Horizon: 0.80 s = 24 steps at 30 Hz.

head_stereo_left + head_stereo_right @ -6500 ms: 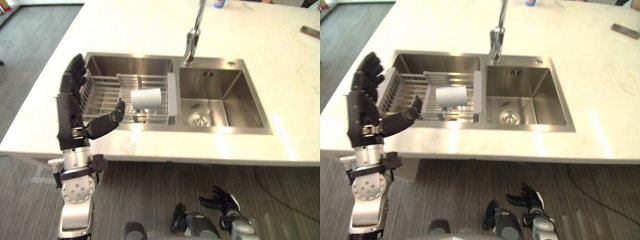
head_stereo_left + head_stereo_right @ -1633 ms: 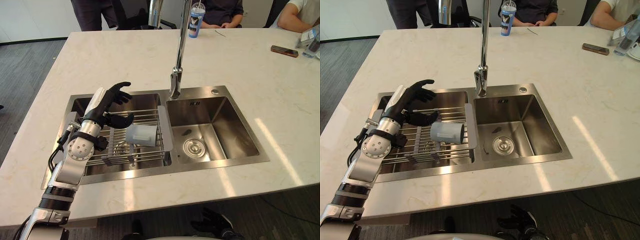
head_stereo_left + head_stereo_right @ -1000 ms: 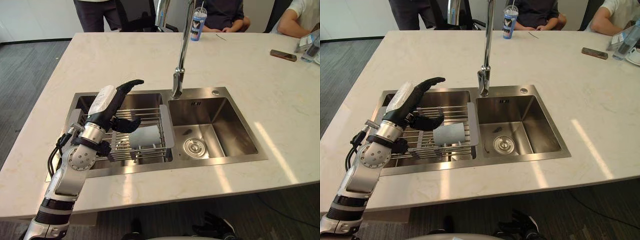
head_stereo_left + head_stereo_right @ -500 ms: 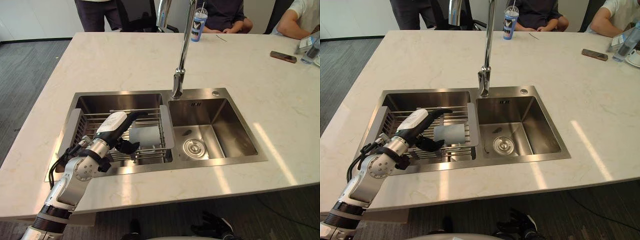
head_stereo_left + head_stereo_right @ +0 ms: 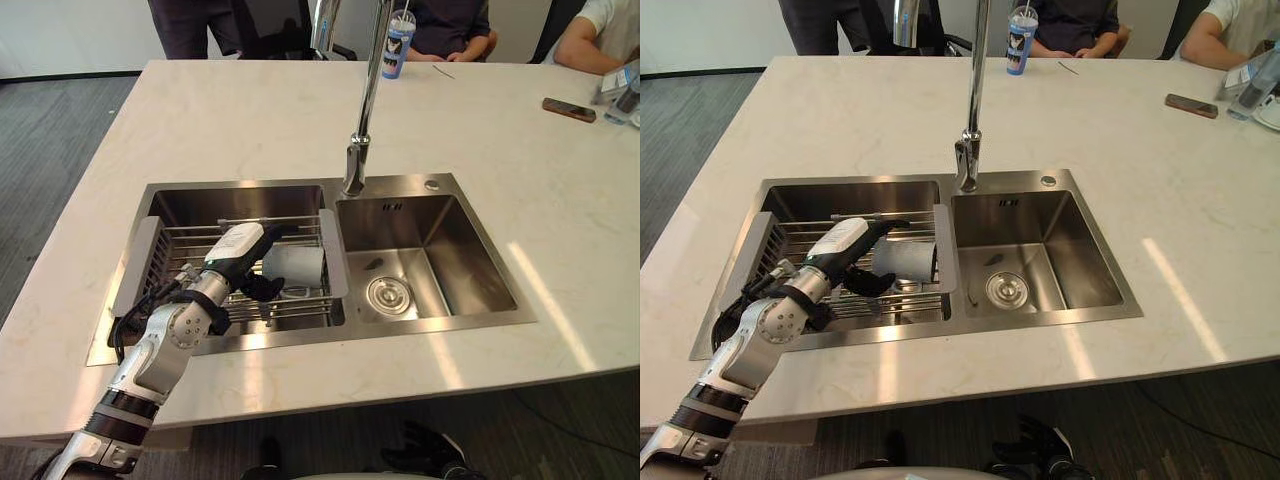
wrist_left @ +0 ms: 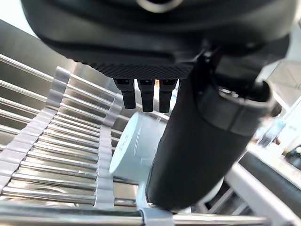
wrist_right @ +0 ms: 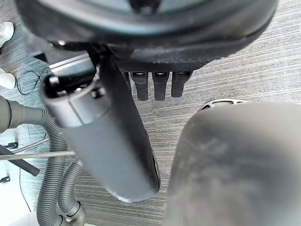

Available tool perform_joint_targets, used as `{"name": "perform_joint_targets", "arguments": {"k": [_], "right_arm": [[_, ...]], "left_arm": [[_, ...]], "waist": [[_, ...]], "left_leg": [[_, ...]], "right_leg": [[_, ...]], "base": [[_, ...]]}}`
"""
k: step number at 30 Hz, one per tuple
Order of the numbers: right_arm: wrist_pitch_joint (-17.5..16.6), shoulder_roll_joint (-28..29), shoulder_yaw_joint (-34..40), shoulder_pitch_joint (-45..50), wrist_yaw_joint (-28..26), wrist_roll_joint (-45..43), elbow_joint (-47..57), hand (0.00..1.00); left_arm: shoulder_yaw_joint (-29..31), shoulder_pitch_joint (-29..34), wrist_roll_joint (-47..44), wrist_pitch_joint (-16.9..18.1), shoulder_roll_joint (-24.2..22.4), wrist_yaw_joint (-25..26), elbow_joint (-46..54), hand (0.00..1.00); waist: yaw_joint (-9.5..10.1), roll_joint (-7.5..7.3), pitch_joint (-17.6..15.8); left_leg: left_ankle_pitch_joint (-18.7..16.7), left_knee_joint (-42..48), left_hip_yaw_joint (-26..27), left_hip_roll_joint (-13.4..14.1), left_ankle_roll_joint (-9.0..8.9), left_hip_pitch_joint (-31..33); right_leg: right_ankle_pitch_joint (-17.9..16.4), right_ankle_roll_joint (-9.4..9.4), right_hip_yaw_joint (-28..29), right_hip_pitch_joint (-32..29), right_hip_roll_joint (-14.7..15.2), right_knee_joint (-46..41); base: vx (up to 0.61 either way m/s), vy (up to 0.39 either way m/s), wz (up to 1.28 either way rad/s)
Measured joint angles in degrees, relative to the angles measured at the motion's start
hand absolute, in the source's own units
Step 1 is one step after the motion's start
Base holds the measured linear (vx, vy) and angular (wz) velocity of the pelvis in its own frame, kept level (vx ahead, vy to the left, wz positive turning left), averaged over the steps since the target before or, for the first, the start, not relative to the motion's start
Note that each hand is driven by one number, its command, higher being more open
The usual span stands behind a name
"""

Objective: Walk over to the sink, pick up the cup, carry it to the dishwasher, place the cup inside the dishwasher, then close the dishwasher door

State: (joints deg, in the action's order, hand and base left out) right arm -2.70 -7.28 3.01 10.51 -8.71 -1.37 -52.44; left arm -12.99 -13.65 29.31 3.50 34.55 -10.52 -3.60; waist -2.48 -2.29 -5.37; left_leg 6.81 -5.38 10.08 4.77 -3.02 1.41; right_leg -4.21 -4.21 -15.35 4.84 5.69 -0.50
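Note:
A pale grey cup (image 5: 297, 266) lies on its side on a wire rack (image 5: 140, 262) in the sink's left basin (image 5: 240, 200), its mouth toward the right. My left hand (image 5: 238, 246) reaches in from the left. Its straight fingers (image 6: 146, 95) stretch over the cup's (image 6: 134, 147) base end and its thumb (image 6: 195, 146) lies along the near side. The hand is open and not closed round the cup. My right hand (image 7: 101, 141) hangs low over the striped floor, fingers relaxed and holding nothing.
A tall faucet (image 5: 362, 120) rises between the basins. The right basin (image 5: 455, 250) has a drain (image 5: 387, 295). Across the white counter (image 5: 250, 120) stand a straw cup (image 5: 400, 30), a phone (image 5: 567, 108) and a bottle (image 5: 625, 85). People sit and stand at the far edge.
My left hand has come down from above the rack and moved right until its fingers lie over the cup. The cup has stayed where it was.

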Motion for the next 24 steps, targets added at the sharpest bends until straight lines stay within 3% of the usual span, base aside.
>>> {"name": "perform_joint_targets", "arguments": {"k": [7,8,18,24], "right_arm": [[0.14,-0.11,0.05,-0.24,0.01,0.53,0.30,0.90],[0.14,-0.14,0.05,-0.36,0.02,0.54,0.30,0.90],[0.14,-0.45,0.06,-1.17,0.12,0.53,0.29,0.90],[0.16,-0.45,0.14,-1.03,0.11,0.51,0.25,0.90]], "left_arm": [[-5.39,-6.07,1.39,-0.13,3.46,-1.19,-4.42,0.90],[-6.07,-6.73,2.20,0.00,3.89,-1.20,-4.88,0.30],[-7.23,-10.87,2.03,-0.02,6.16,-1.68,-7.55,0.30],[-7.00,-10.83,-1.75,-1.67,4.97,-1.38,-8.08,0.30]], "waist": [[-0.34,0.21,-0.41],[-0.40,0.26,-0.46],[-1.48,0.92,-1.11],[-1.47,0.97,-1.14]], "left_leg": [[-0.18,0.11,0.56,0.04,-0.20,0.17],[-0.26,0.13,0.67,0.05,-0.21,0.17],[-0.43,0.26,0.88,0.01,-0.19,0.14],[-0.42,0.26,0.61,-0.08,-0.19,0.04]], "right_leg": [[0.04,-0.06,0.53,-0.32,-0.03,0.33],[0.04,-0.06,0.60,-0.35,-0.04,0.36],[0.04,-0.06,0.72,-0.39,0.02,0.44],[0.05,-0.07,0.39,-0.08,0.08,0.45]], "base": [[0.02,-0.004,-0.04],[0.01,-0.003,-0.04],[0.00,0.000,0.00],[0.00,0.000,0.02]]}}
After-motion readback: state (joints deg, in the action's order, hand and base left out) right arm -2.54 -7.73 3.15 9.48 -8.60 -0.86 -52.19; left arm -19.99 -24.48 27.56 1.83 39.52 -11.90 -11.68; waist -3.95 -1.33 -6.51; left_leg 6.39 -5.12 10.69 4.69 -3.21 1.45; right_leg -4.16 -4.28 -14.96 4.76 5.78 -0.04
